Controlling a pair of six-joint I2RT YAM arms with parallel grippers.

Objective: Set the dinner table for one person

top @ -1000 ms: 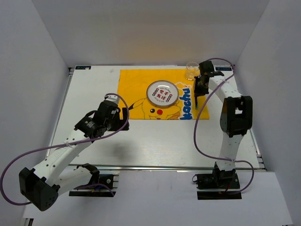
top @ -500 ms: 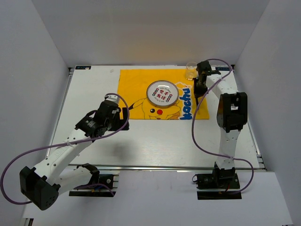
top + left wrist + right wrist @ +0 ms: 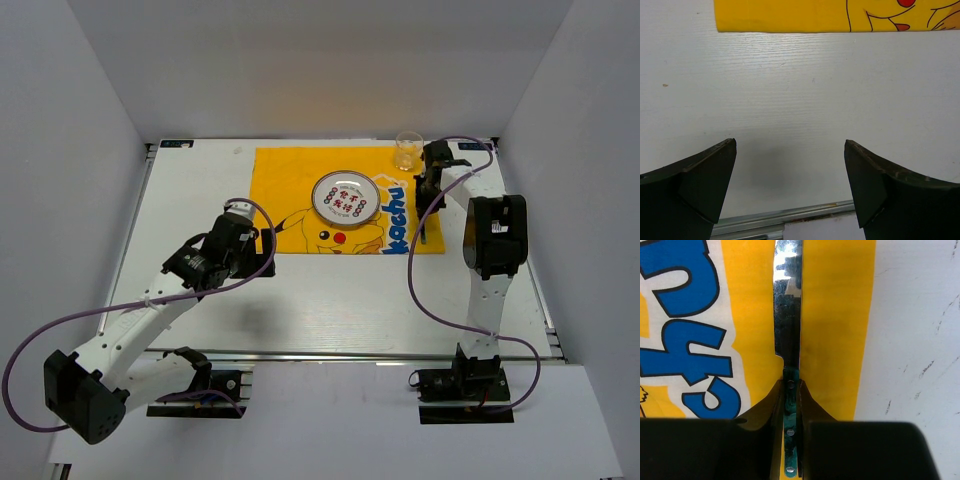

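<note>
Top view first. Shows the white counter as the big rectangle under everything, with faint plank grain and a metal rail along its near edge. Carries on its far half a yellow cartoon mat, and on this mat a round printed plate. Has a clear glass on the far right corner of the mat. Puts the right jaws over the right border of the mat, near the glass, clenched on a knife that points to the far side. Puts the left jaws high over bare counter, just at the near edge of the mat, released and spread wide.

Left wrist view. Shows two dark fingers well apart, grasping nothing. Gives white counter between them, the near edge of the yellow mat at the top, and a strip of the rail at the bottom.

Right wrist view. Shows the right jaws grasping the knife by its green riveted handle, one finger on each side. Sends the shiny blade straight ahead over the yellow border of the mat, between blue letters on one side and bare counter on the other. Cannot tell if the blade touches the cloth
</note>
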